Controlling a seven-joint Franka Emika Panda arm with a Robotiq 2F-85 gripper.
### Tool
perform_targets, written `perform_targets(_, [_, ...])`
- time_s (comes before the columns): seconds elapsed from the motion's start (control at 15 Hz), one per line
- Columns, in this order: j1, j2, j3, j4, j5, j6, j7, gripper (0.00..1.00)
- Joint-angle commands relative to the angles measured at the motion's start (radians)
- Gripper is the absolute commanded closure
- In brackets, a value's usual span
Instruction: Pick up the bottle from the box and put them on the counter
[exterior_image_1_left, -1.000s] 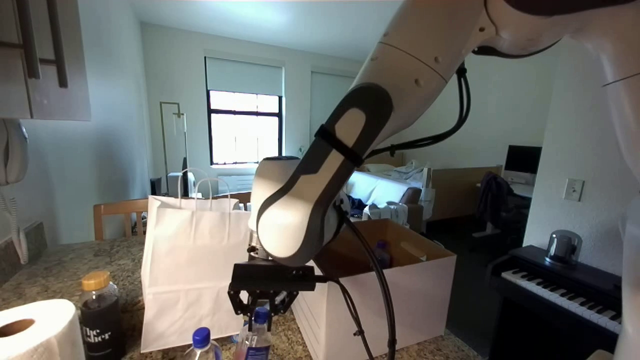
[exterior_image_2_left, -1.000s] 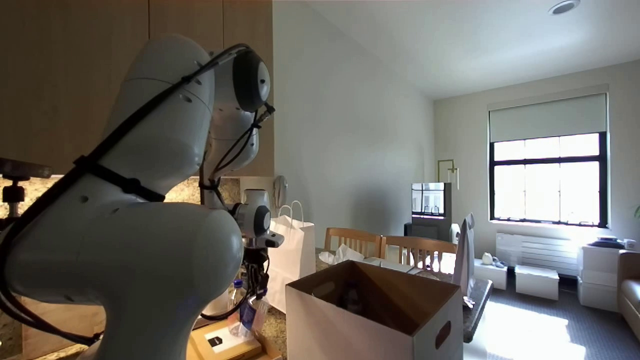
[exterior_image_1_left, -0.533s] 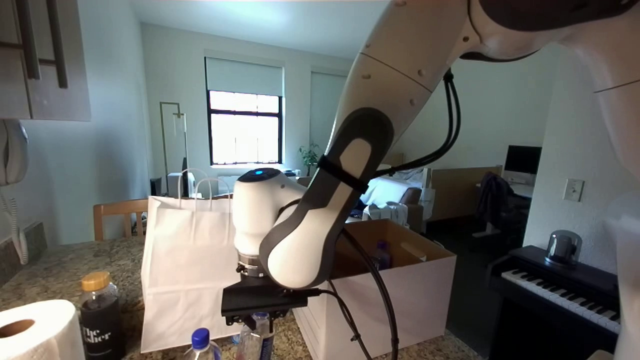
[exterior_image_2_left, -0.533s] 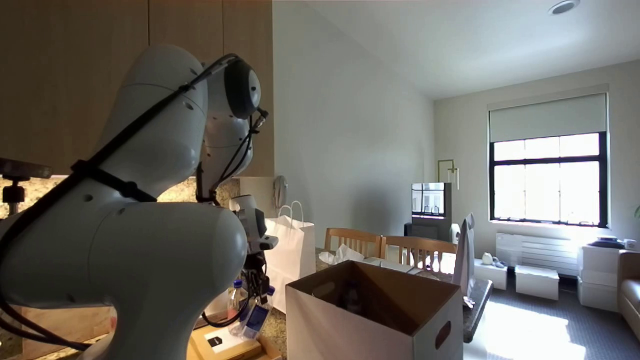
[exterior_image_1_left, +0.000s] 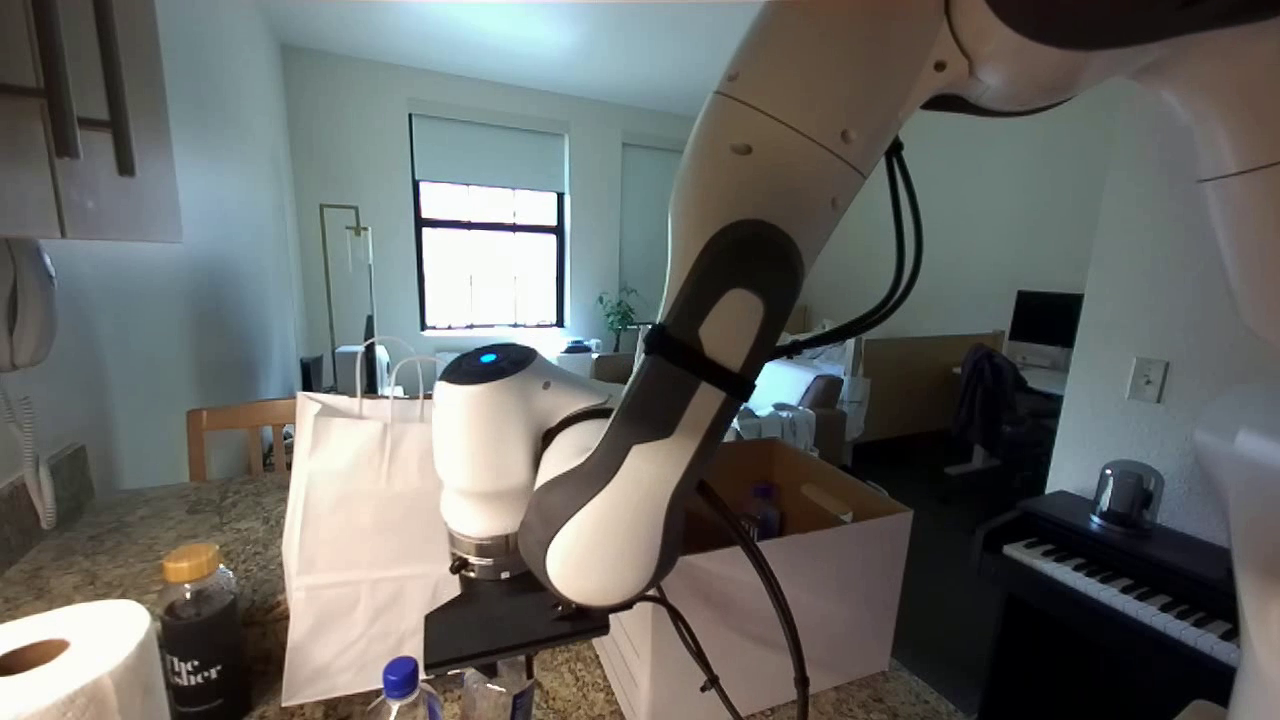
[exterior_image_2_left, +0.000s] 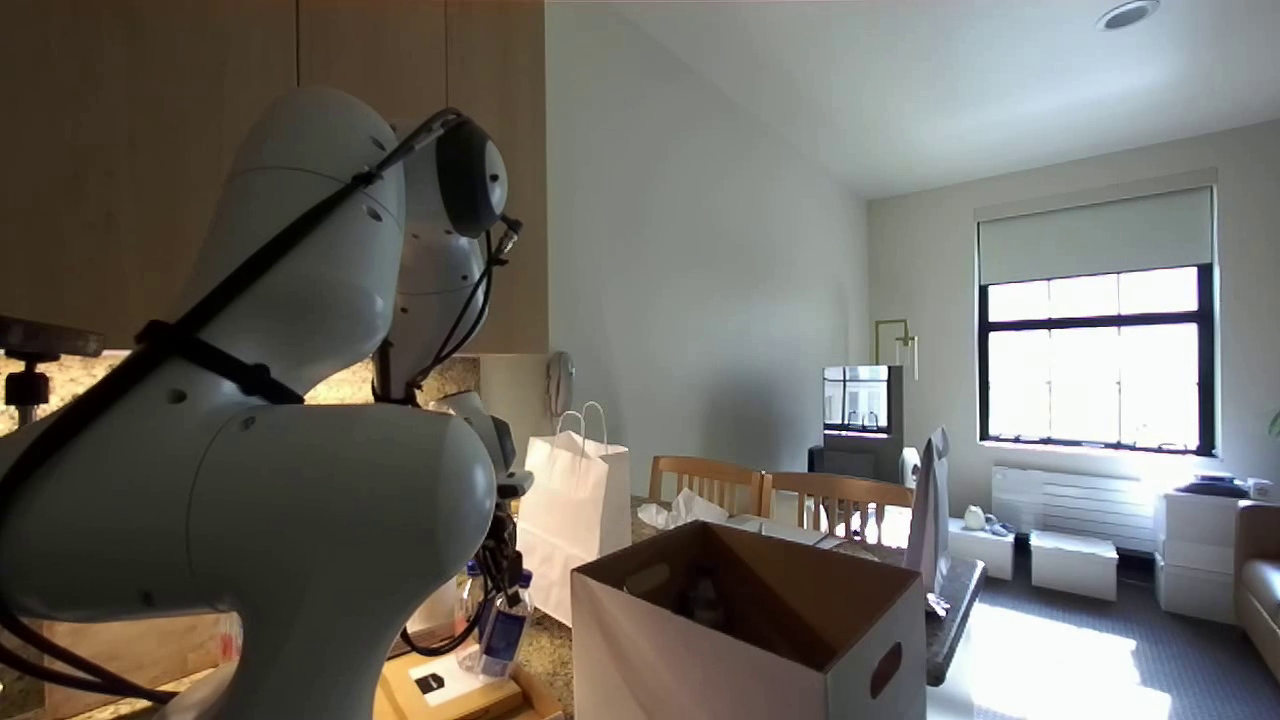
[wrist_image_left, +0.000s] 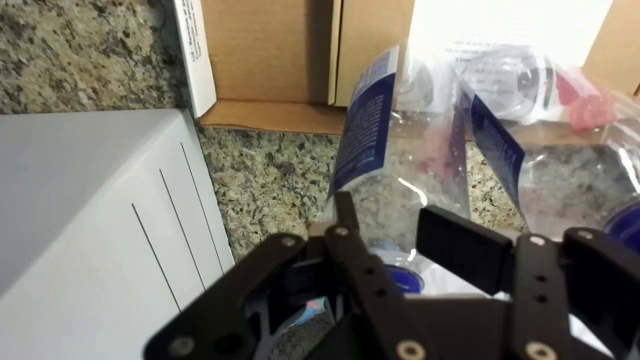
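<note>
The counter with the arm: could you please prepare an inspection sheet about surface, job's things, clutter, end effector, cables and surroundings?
Surface: counter, speckled stone; partly hidden.
Job's things: box open at top, at least one inner bottle in it; free bottle upright beside the tilted held bottle.
Clutter: bag and jar standing on the counter; paper roll; cardboard near the held bottle.
End effector: shut on the held bottle, near its cap; whether the held bottle also rests on something, cannot tell.
Cables: black, strapped to the arm.
Surroundings: chairs, window, piano.
</note>
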Motion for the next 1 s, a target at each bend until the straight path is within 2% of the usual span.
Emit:
perform_targets(0.0, [0.055, -0.021, -0.025, -0.052, -0.1, -0.012, 0.102, 0.86])
perform_targets(0.33, [0.08, -0.027, -0.02, -0.073, -0.249, -0.069, 0.199, 0.84])
perform_targets(0.47, [0.066, -0.034, 0.003, -0.082, -0.297, -0.107, 0.219, 0.62])
perform_targets(0.53, [0.061, -0.037, 0.013, -0.085, -0.322, -0.122, 0.232, 0.45])
perform_targets(0.6, [0.057, -0.04, 0.024, -0.09, -0.341, -0.131, 0.245, 0.44])
perform_targets(0.73, [0.051, -0.046, 0.051, -0.101, -0.372, -0.139, 0.261, 0.33])
perform_targets(0.93, [0.054, -0.041, 0.089, -0.097, -0.423, -0.14, 0.307, 0.13])
